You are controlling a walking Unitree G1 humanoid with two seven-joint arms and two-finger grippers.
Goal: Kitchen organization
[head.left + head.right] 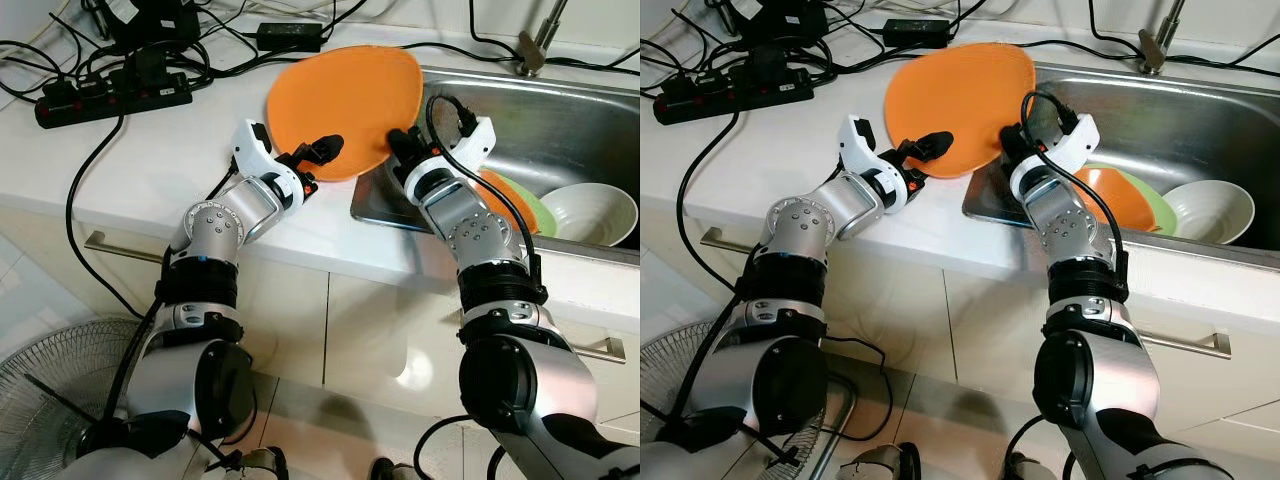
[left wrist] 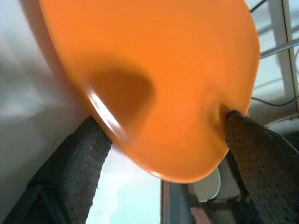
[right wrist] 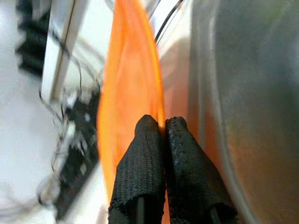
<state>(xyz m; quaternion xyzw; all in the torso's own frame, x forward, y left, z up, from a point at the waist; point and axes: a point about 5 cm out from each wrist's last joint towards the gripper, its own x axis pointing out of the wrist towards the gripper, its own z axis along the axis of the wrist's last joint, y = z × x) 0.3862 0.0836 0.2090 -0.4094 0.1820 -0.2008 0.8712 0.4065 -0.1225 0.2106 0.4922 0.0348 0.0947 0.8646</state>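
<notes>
I can read no text, label, brand, number or sign anywhere from my seat; the power strip [image 1: 112, 98] and the adapter [image 1: 290, 36] show no legible markings.

At frame centre we see a plate [image 1: 345, 105] between worktop [image 1: 150, 160] and sink [image 1: 560, 130]. A power strip [image 1: 112, 97] sits upper left; bowls [image 1: 590, 213] lie in the sink, right.
</notes>
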